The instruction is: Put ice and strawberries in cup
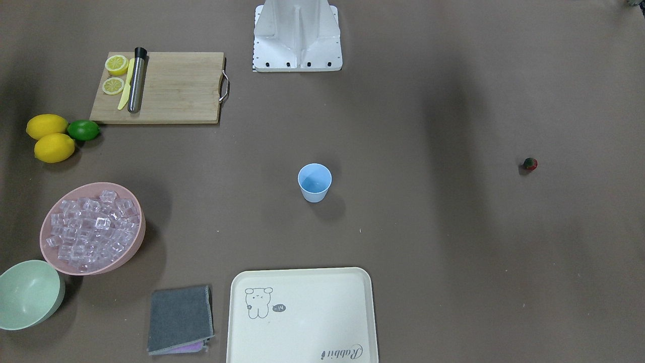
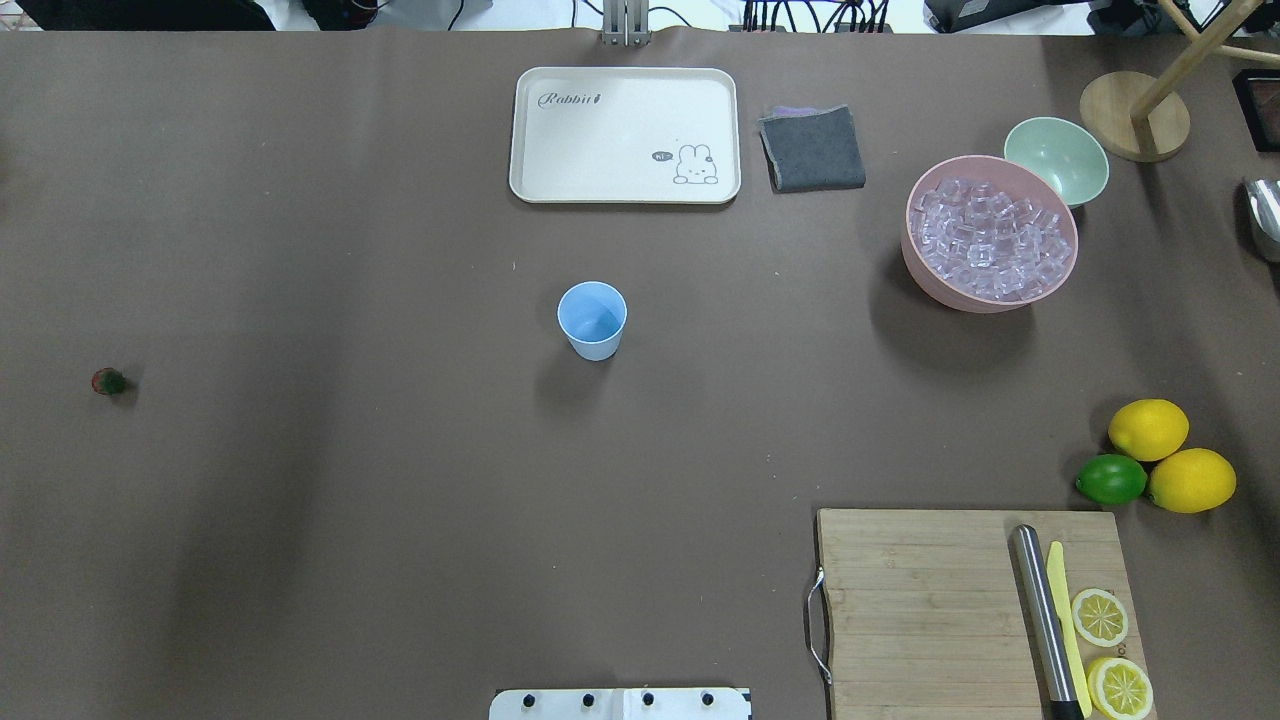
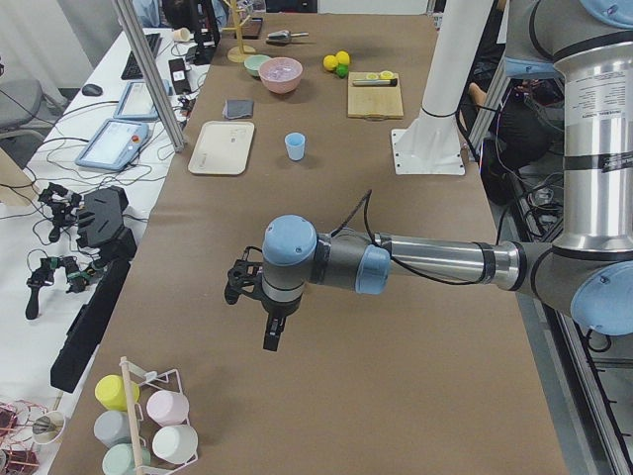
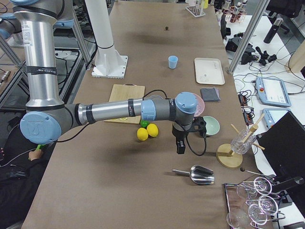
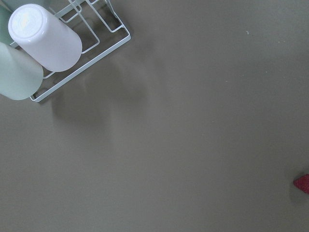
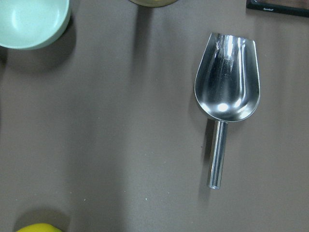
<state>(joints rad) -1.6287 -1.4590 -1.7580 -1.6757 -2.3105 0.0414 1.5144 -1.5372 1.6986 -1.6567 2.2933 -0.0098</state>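
A long surface (image 1: 428, 252) covered in brown paper runs through a cluttered room, and the side views show desks with tablets and cables along one edge. One small light-blue plastic cup (image 1: 314, 182) stands upright near the middle. One tiny red strawberry with a green top (image 1: 529, 164) lies well apart from it, toward the robot's left. The clear ice cubes (image 1: 93, 229), too many to count, fill one pink bowl (image 1: 140, 237) toward the robot's right, just beside one pale-green bowl (image 1: 30, 295). Also there are two whole yellow lemons (image 1: 47, 126), one green lime (image 1: 83, 130), two lemon slices (image 1: 116, 64) on one wooden cutting board (image 1: 176, 88), one cream tray (image 1: 302, 322) and one folded grey cloth (image 1: 180, 318). The left arm (image 3: 425, 262) and the right arm (image 4: 114, 110) show only in the side views, each reaching out above the paper. Whether the left jaws or the right jaws are wide or narrow I cannot tell. A red sliver (image 5: 303, 182) is cut off by the edge of the left wrist view. One steel scoop (image 6: 226, 96) lies below the right wrist camera
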